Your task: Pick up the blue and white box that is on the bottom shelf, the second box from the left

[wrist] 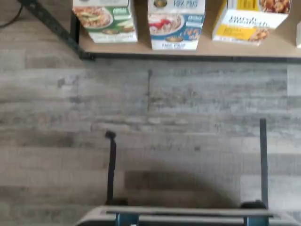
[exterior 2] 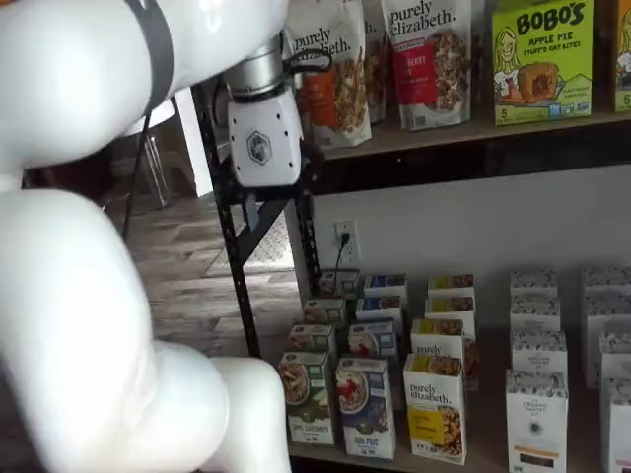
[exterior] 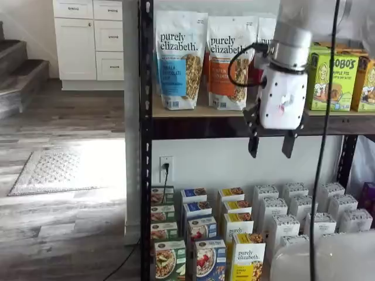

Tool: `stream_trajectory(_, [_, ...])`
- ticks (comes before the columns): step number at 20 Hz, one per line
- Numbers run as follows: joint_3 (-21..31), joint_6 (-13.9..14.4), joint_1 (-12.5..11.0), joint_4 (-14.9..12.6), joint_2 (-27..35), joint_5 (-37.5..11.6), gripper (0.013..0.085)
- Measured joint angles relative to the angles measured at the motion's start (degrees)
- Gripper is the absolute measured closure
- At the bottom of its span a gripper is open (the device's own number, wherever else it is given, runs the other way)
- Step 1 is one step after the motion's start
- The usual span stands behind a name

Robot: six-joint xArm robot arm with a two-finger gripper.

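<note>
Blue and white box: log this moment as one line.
phase: approach | gripper: open, empty, high by tan tier | blue and white box: upright, front row, bottom shelf, untouched | neighbours: green box, yellow box

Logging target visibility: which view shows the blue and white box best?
The shelf view with the blue and white box unobstructed and whole, front face readable. The other shelf view cuts off its base at the frame edge. The wrist view shows its front face but only part of its top.

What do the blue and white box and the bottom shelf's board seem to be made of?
The blue and white box looks like printed cardboard: flat faces, crisp folded edges, slight sheen. The bottom shelf seems a tan, matte board, perhaps wood or fibreboard, in a dark frame, likely metal.
</note>
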Motion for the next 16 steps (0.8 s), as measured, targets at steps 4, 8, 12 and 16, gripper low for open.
stream_trajectory(4, [3.29,0.18,0.49,-0.24,1.83,-6.17,0.0130])
stream_trajectory(8, [6.14,1.05,1.68,-0.52,5.47,-12.35,0.0130])
stream_trajectory(12, [9.24,2.73,3.42,-1.48,8.34,-19.74,0.0130])
stream_trajectory(16, [12.02,2.18,3.97,0.32,11.04,-26.94,0.0130])
